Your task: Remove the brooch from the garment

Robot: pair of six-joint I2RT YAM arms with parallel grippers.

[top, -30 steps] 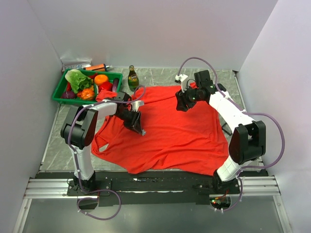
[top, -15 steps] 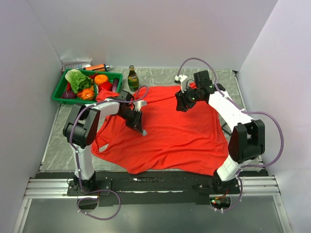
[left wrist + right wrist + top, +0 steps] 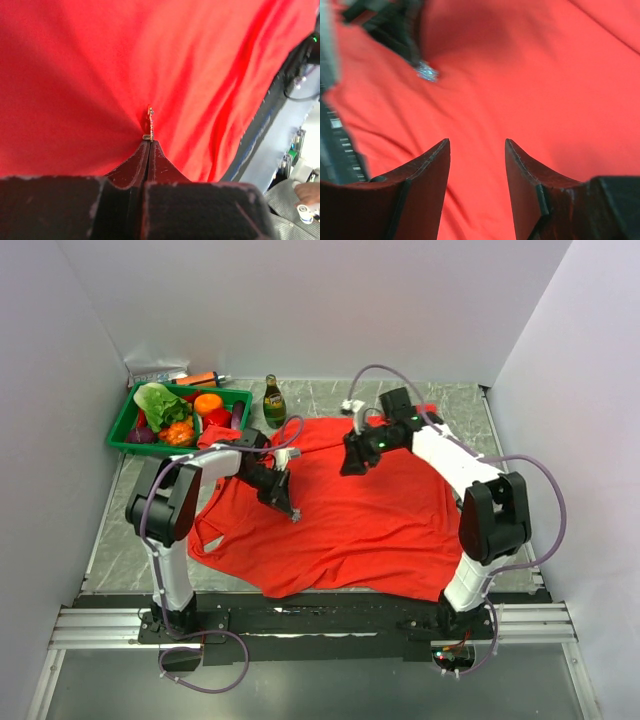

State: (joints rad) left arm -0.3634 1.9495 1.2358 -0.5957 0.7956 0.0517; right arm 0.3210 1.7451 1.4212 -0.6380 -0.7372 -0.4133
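Pinching: left gripper (image 3: pixel 150 144) clenched, seemingly on brooch (image 3: pixel 150 122) at its tips | garment (image 3: pixel 75 65) beneath | right gripper (image 3: pixel 477 144) released

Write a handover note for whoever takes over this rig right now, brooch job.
Left gripper: jaws shut, seemingly pinching the brooch's lower end.
Right gripper: jaws open, empty, above the garment.
Brooch: pinned in the garment, which lies spread on the table.
Done: brooch reached and apparently pinched.
To do: pull it free of the fabric.
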